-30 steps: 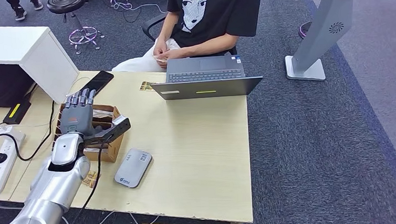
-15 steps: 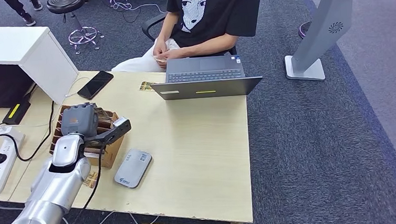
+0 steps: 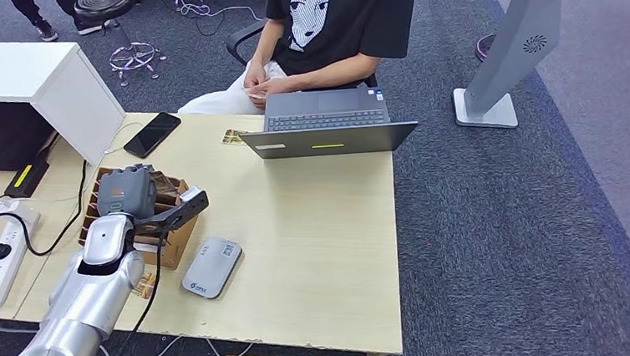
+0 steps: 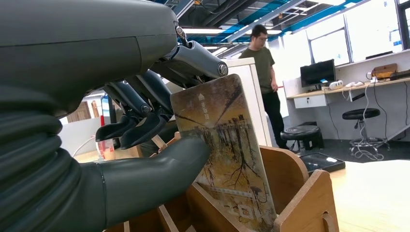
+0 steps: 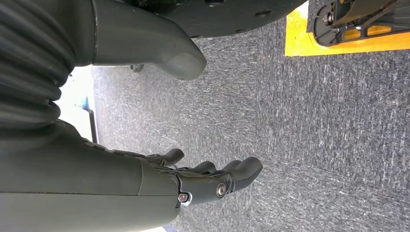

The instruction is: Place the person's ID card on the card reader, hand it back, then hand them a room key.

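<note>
My left hand (image 4: 145, 121) pinches a room key card (image 4: 222, 150) in the wooden holder (image 3: 168, 226) — thumb against its printed face to lift it free; right hand (image 5: 193, 179) hangs, holding nothing.

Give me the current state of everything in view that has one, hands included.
left hand: over the wooden box, pinching a card
room key card: upright in the wooden box, held between thumb and fingers
right hand: hanging over the carpet, fingers apart, holding nothing
card reader: flat on the table, nothing on it
laptop: open
phone: flat on the table, screen dark
</note>
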